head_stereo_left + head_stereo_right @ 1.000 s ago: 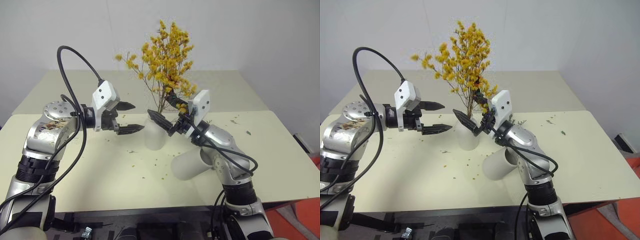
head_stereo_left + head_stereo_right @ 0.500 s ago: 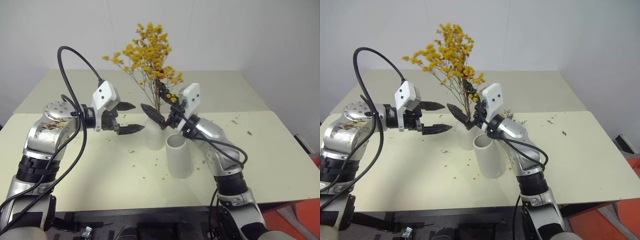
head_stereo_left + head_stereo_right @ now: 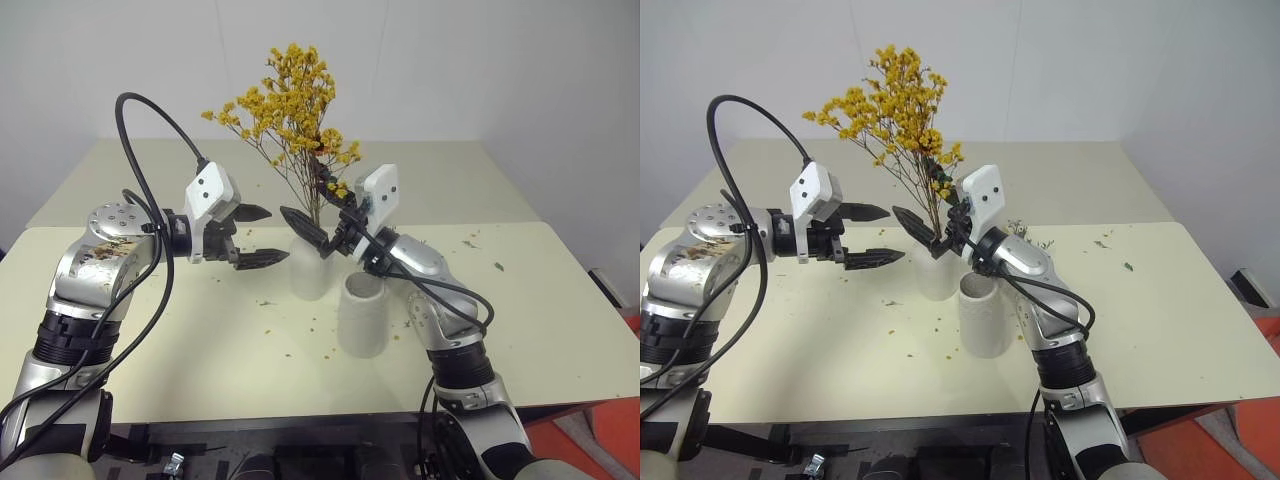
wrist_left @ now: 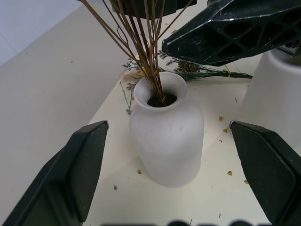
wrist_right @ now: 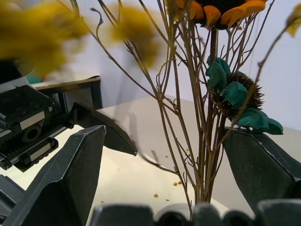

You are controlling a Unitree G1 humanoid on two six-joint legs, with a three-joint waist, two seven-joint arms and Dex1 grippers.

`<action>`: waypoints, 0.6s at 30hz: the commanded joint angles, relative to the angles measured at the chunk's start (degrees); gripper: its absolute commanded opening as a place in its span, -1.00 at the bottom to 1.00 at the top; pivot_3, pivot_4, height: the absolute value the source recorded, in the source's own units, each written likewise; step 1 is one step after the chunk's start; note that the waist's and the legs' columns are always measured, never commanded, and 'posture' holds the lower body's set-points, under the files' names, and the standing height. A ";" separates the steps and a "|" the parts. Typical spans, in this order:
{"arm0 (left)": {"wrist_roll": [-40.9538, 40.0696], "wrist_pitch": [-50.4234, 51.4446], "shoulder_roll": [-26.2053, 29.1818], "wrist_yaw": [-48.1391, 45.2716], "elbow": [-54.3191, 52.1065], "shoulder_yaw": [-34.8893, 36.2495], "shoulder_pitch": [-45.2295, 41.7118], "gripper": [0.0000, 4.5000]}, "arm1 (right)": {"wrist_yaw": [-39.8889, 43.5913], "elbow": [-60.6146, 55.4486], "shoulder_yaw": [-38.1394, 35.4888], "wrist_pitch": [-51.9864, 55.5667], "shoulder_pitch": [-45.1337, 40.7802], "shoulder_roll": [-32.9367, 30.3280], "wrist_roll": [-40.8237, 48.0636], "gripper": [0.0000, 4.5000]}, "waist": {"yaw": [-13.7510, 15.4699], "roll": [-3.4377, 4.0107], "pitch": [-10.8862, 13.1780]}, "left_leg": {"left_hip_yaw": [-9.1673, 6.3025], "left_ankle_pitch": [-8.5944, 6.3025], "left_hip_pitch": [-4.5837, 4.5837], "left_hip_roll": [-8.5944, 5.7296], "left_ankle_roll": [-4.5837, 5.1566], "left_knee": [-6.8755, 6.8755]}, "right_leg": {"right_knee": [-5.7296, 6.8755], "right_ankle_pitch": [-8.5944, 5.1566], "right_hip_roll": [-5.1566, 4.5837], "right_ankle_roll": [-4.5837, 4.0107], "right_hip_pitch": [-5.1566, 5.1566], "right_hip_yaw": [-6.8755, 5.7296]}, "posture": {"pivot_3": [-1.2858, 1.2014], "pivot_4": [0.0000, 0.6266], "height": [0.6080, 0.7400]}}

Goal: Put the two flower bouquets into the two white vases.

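Note:
A bushy yellow flower bouquet [image 3: 285, 95] stands with its thin brown stems in the small round white vase [image 3: 308, 278] at mid-table. My right gripper [image 3: 303, 195] is open just above that vase's neck, its fingers on either side of the stems. The taller white vase [image 3: 362, 318] stands upright right in front of the small one, under my right forearm. The grey-green bouquet [image 4: 207, 74] lies flat on the table behind the vases. Left of the small vase, my left gripper [image 3: 275, 234] hangs open and empty, pointing at it.
Yellow petals and crumbs are scattered over the cream table [image 3: 150, 340]. A second table surface [image 3: 130, 170] adjoins at the back, against a white wall. The near table's right edge lies beyond my right elbow.
The tall vase, tipped over under my right arm a second ago, now stands upright. My right gripper shifted left at the stems, and the yellow bouquet swung left. The left arm stayed still.

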 commanded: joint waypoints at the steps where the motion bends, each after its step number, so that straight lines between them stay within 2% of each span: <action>1: -0.01 -0.37 0.35 0.14 -1.12 0.45 -0.91 1.00 | 0.55 -1.86 -0.30 -0.34 -0.64 -1.29 -0.61 0.99 | 0.00 0.00 0.00 | 0.00 0.00 0.00 0.00 0.00 0.00 | 0.00 0.00 0.00 0.00 0.00 0.00 | 0.03 -0.52 1.00; 9: -0.21 -0.59 0.71 -0.42 -0.90 0.75 -1.23 1.00 | 5.03 -5.89 0.76 5.20 0.24 -8.88 -0.29 0.99 | 0.06 0.00 0.00 | 0.00 0.00 -0.01 0.00 0.00 0.00 | -0.01 -0.01 0.00 0.01 0.00 0.00 | 0.03 -0.52 1.00; 18: -0.24 -1.01 0.35 -0.47 -0.70 0.68 -1.46 1.00 | 10.40 -8.83 2.65 5.96 0.22 -13.64 0.01 0.99 | 0.05 0.00 0.00 | 0.00 0.00 0.00 0.02 0.00 0.00 | -0.01 -0.05 0.03 0.06 0.00 0.00 | 0.03 -0.52 1.00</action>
